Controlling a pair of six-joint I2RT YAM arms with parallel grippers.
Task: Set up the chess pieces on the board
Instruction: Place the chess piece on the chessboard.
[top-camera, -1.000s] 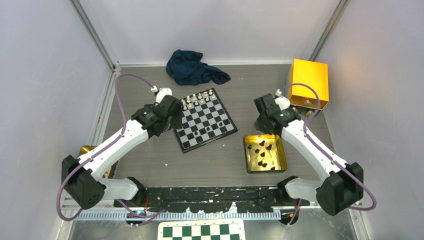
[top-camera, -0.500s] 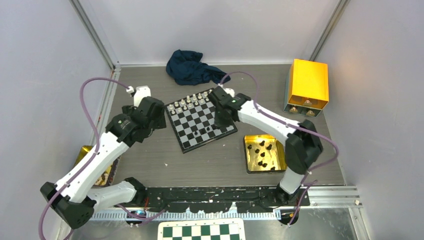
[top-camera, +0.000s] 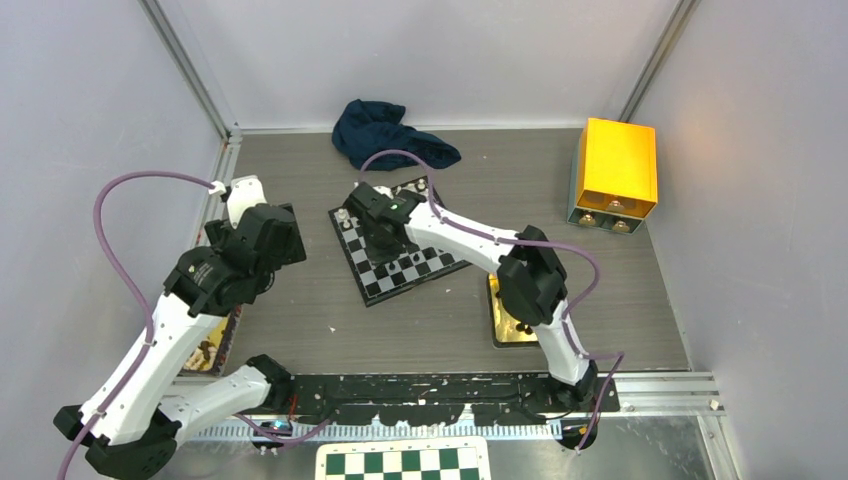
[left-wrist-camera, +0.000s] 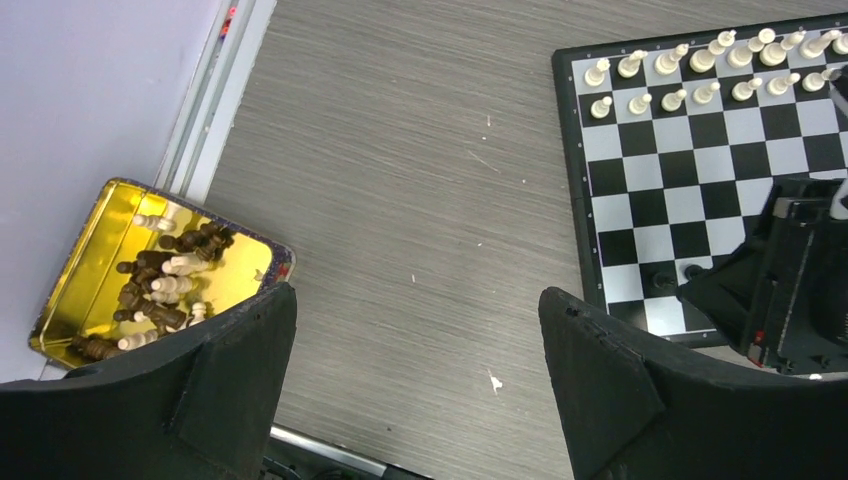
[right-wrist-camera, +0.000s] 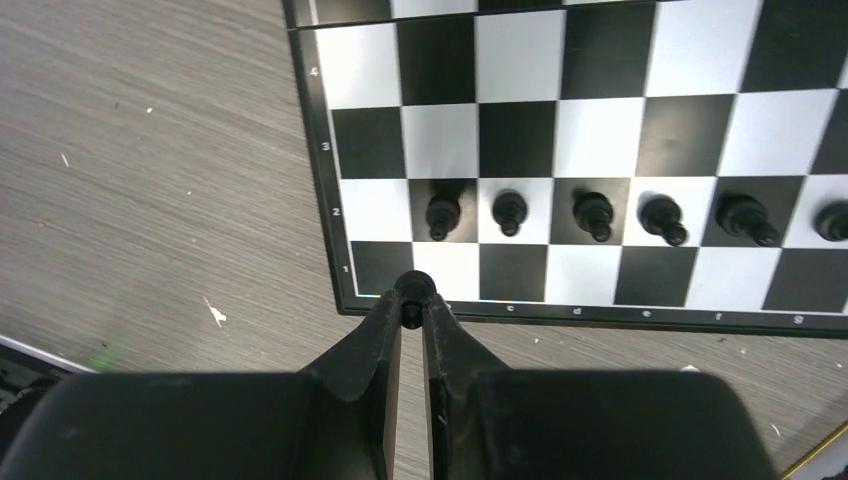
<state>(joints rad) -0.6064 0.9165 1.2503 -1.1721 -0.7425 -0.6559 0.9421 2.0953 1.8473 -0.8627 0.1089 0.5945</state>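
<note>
Swung in from the right, my right claw pinches one round-headed black piece at a corner of the glossy board, six black pawns beside, left claw spread.

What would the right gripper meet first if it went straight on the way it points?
The right gripper, shut on a tiny black chess piece, points down at the small black-and-silver chessboard. Its piece would probably land first on the first-row squares at the board's corner; height above them is unclear.

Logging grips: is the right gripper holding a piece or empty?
Holding: the right gripper pinches a black chess piece at its tips, at the board's corner square.
</note>
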